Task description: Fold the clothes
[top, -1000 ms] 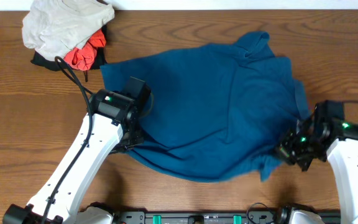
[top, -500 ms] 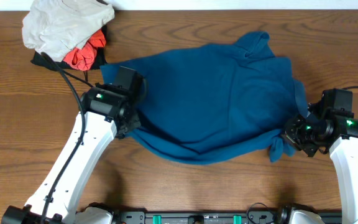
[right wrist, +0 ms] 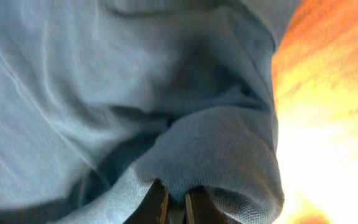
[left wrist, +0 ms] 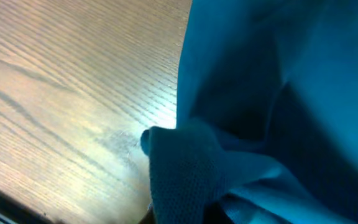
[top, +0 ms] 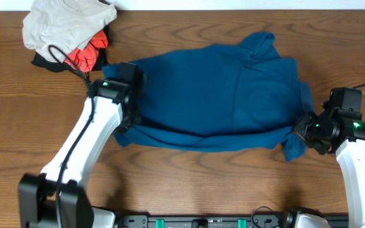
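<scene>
The shirt [top: 220, 95] was a plain deep teal-blue with no print, darker along its creases. The left wrist view showed it as a brighter blue with a fine knit weave, and the right wrist view as a paler grey-blue. The tabletop [top: 189, 187] was warm mid-brown wood with darker grain lines, glowing orange-yellow in the right wrist view. At its far left corner lay a pale beige-grey garment [top: 62, 25], an orange-red garment [top: 84, 58] and a black garment [top: 43, 62]. The left arm [top: 87, 149] and right arm [top: 360, 171] were white with black joints, each showing a small green light. A white strip [top: 246, 4] ran along the far edge.
</scene>
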You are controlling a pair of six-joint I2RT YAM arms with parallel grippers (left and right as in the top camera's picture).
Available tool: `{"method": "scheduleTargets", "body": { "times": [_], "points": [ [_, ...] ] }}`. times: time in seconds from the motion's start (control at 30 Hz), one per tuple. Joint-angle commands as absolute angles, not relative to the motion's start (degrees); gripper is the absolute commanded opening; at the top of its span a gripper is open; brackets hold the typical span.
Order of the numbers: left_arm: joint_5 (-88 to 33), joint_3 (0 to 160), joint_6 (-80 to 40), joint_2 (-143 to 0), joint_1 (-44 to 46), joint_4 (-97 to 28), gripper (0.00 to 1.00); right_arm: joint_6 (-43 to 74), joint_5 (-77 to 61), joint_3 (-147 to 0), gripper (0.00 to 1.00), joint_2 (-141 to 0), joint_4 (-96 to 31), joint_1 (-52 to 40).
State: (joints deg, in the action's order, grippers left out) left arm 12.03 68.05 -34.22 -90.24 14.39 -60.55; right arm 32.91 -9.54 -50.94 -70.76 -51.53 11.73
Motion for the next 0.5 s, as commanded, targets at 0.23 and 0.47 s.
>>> {"method": "scheduleTargets", "body": {
  "times": [0.23, 0.47],
  "points": [
    [13.4, 68.0, -33.2, -98.8, 14.1, -56.3, 0.06, 33.6, -5.5, -51.7, 0.04, -73.8, -44.1, 12.0],
    [16.1, 68.0, -32.6, -99.6, 14.0, -52.7, 0.15, 33.0, -5.0, -51.7, 0.38, -80.7, -38.6, 12.0]
  ]
}}
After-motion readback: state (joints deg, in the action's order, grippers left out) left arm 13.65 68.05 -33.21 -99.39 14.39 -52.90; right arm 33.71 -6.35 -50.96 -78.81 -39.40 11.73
